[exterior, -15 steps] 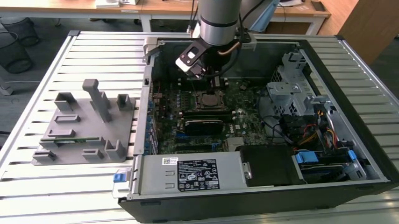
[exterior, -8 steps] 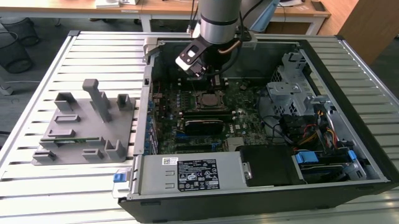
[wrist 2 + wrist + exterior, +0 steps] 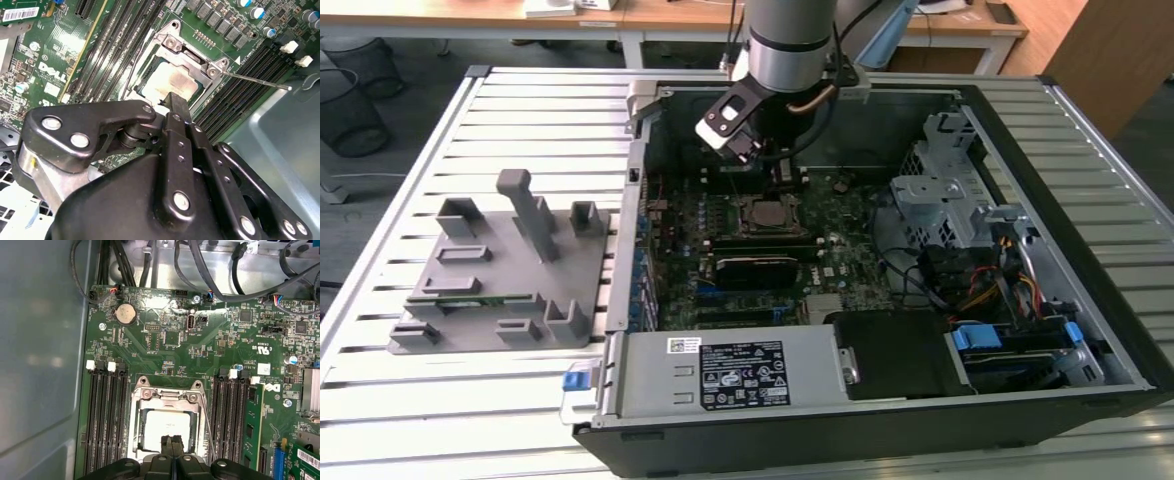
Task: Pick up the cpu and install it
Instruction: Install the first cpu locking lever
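While the jaws (image 3: 171,446) stand clenched together, empty, over the socket (image 3: 167,426), they cover one edge of the single cpu (image 3: 162,427), which lies inside that socket on the motherboard (image 3: 200,340). One grey fixture (image 3: 500,275) sits on the table (image 3: 400,400).

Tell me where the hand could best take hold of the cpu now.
The cpu lies flat inside the socket frame, only its metal top exposed. Judging by that, come straight from above and grip two opposite edges; the frame seems to block any sideways approach. The hand hangs over the cpu, fingers together.
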You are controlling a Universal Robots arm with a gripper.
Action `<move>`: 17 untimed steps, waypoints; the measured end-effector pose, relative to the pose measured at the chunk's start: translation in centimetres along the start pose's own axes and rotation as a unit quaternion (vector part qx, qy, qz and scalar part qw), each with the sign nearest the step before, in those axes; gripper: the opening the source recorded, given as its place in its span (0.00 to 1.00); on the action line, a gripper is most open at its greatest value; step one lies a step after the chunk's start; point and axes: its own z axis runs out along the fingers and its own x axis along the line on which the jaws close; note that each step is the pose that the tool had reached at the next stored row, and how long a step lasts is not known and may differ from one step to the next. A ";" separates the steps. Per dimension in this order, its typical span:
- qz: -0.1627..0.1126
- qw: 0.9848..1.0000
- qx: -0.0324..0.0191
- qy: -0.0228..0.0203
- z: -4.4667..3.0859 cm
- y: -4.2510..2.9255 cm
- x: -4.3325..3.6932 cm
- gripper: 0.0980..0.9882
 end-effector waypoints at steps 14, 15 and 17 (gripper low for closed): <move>-0.030 1.000 0.000 0.000 -0.35 0.00 0.00 0.01; -0.030 1.000 0.000 0.000 -0.43 0.01 0.01 0.01; -0.030 1.000 0.000 0.000 -0.58 0.01 0.01 0.01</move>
